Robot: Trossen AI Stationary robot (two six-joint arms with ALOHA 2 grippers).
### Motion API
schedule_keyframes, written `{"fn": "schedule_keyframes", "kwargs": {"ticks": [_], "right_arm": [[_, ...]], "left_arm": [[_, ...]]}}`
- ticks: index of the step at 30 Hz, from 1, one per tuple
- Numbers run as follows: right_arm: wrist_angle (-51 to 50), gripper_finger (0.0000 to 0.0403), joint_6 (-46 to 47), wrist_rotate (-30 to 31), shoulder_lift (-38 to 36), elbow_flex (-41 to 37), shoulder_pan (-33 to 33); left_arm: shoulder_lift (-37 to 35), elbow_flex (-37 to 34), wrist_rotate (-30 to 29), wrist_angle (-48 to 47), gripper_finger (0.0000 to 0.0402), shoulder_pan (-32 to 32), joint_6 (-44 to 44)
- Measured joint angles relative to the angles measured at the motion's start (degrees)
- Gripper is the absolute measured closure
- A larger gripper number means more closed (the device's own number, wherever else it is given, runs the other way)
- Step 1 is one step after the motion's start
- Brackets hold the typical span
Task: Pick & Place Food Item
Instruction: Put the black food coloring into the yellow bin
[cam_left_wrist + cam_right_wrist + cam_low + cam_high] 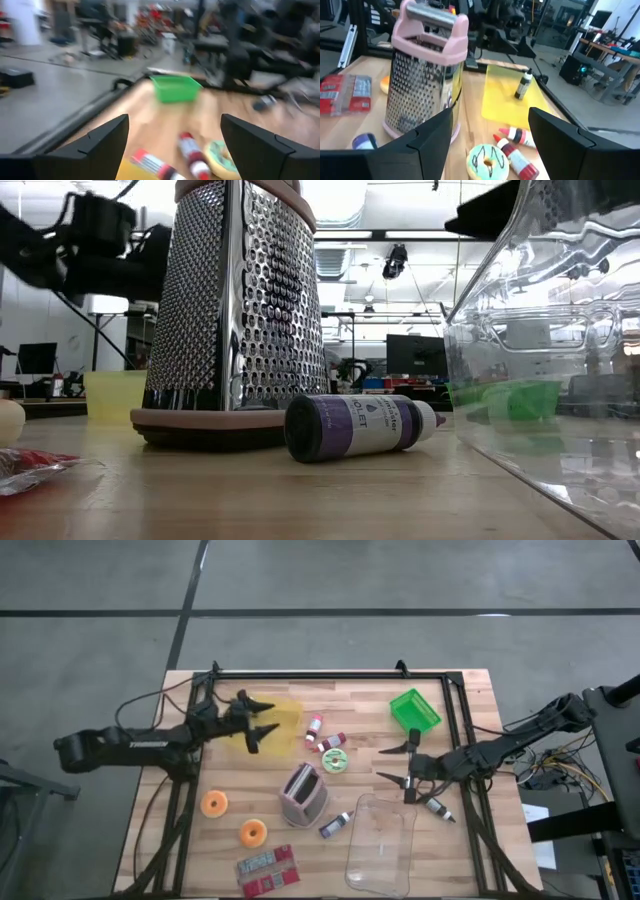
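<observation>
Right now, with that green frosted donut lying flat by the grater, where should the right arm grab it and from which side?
Come straight down from above and pinch across the rim of the donut. It lies flat on the table, so its sides sit too low for a level approach. The two red bottles lie close beside it, so set the right gripper fingers clear of them.

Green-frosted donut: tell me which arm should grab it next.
Right, probably. The right gripper hangs open just beside the green-frosted donut, which also lies ahead of its fingers in the right wrist view. The left gripper, also open, is over the yellow board, farther away.
</observation>
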Motion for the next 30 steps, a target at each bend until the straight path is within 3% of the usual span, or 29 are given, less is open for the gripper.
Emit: {"fn": "schedule_keyframes", "kwargs": {"ticks": [3, 7, 15, 20, 25, 30], "right_arm": [[-1.5, 0.0149, 1.3, 0.1, 0.0, -0.1, 0.0], [-4.0, 0.0149, 3.1, 0.5, 0.0, -0.1, 0.0], [-11.7, 0.0149, 8.7, 3.5, -0.2, -0.1, 0.0], [-22.9, 0.0149, 15.0, 3.7, -0.5, 3.0, 0.0], [-40.3, 0.0149, 24.6, 3.5, -0.4, 8.9, 0.0], [-55.9, 0.0149, 34.2, -1.8, -0.4, 14.1, 0.0]], "left_arm": [[-0.2, 3.3, -2.1, -5.9, 0.0086, -4.8, 2.2], [-0.2, 5.1, -2.8, -6.9, 0.0086, -9.2, 3.5], [-0.4, 4.8, -5.3, -9.8, 0.0087, -10.8, 4.2], [-0.4, 4.7, -5.4, -11.0, 0.0087, -10.8, 4.2], [-0.4, 4.7, -5.4, -11.1, 0.0088, -10.8, 4.2], [-0.4, 4.7, -5.4, -11.3, 0.0088, -10.7, 4.2]]}}
